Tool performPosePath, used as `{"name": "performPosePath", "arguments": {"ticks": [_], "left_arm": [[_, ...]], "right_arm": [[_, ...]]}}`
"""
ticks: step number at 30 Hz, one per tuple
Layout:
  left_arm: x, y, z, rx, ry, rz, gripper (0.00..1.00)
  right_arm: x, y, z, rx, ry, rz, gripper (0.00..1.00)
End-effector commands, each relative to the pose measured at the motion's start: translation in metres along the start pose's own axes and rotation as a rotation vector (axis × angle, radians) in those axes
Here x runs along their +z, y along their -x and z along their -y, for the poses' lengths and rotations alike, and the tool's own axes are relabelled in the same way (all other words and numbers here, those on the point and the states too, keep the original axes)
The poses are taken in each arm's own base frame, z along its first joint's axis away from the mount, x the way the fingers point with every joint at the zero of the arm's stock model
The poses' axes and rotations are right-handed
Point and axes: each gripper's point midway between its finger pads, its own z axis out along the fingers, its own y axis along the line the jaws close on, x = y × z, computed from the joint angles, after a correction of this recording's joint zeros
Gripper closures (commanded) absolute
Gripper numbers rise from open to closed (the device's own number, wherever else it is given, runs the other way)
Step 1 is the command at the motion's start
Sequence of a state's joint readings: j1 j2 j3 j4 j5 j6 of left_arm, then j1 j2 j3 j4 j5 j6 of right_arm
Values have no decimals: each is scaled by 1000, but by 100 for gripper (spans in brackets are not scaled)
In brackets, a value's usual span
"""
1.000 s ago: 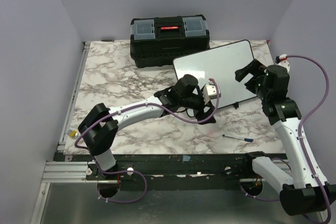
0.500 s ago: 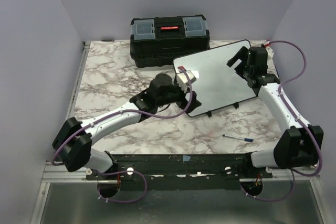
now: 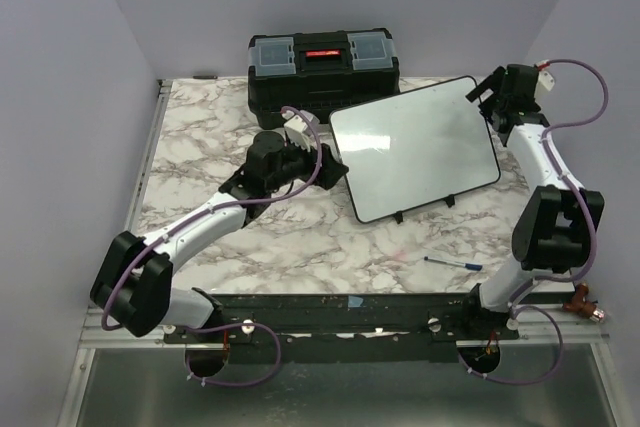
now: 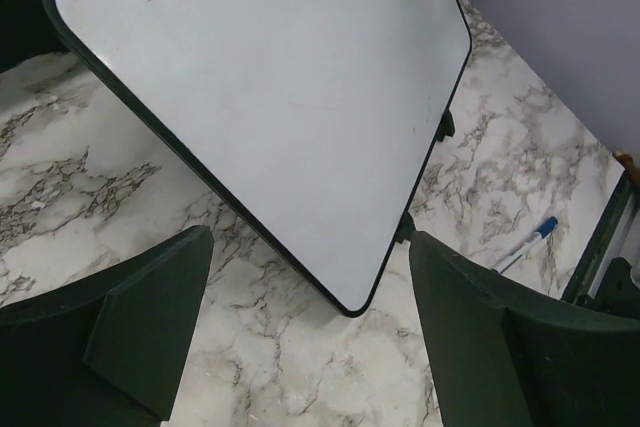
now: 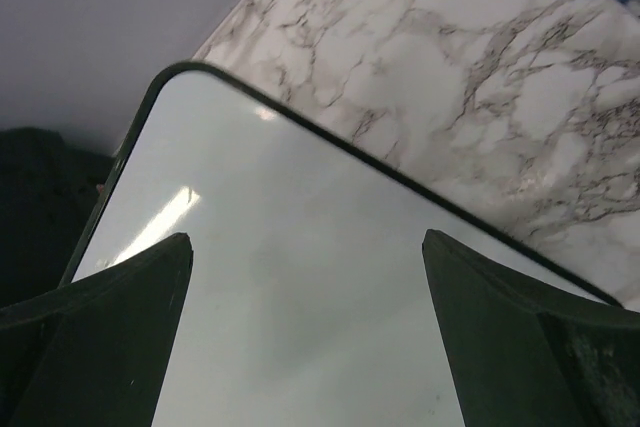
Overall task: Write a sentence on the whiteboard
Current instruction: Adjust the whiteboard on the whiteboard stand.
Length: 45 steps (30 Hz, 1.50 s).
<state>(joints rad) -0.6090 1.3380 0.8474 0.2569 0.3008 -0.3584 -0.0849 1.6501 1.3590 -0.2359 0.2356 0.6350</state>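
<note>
The whiteboard [image 3: 415,147] lies tilted on the marble table, right of centre, glossy white with a thin black rim. Its face is blank in every view, so the sentence is out of view. My left gripper [image 3: 318,147] hangs open just off the board's left edge; in the left wrist view, the left gripper [image 4: 310,247] frames the whiteboard's [image 4: 270,97] rounded corner. My right gripper [image 3: 483,95] is open over the far right corner. In the right wrist view, the right gripper [image 5: 305,239] is above the whiteboard's [image 5: 300,287] white face. Neither holds anything.
A black toolbox [image 3: 322,77] stands at the back, close to the board's far left corner. A blue-capped pen [image 3: 452,263] lies on the marble near the front right, and the pen [image 4: 530,242] shows beyond the board. Purple walls close in the table's sides.
The left arm moved left and toward the back, off the board's left edge. The right arm swung from the board's right side up to its far right corner. Both grippers stayed open.
</note>
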Motion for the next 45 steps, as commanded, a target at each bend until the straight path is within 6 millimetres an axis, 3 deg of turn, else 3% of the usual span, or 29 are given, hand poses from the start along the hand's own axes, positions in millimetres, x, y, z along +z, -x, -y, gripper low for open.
{"name": "performPosePath", "arguments": {"ticks": [1, 10, 15, 22, 28, 42, 45], "left_arm": [[7, 14, -2, -87, -47, 51, 18], [27, 15, -29, -189, -95, 64, 12], [37, 14, -33, -203, -130, 63, 13], [53, 11, -33, -232, -206, 64, 14], [67, 2, -41, -271, -219, 45, 25], [46, -1, -55, -282, -97, 61, 19], [50, -1, -53, -278, -119, 60, 20]], "right_arm": [[32, 18, 22, 71, 18, -47, 0], [80, 7, 57, 108, -20, -129, 0], [95, -10, 60, 150, 20, -201, 0], [98, -35, 59, 183, 69, -275, 1], [90, -46, 63, 187, 67, -296, 2], [83, -56, 69, 183, 60, -314, 3], [83, -59, 70, 184, 58, -317, 3]]}}
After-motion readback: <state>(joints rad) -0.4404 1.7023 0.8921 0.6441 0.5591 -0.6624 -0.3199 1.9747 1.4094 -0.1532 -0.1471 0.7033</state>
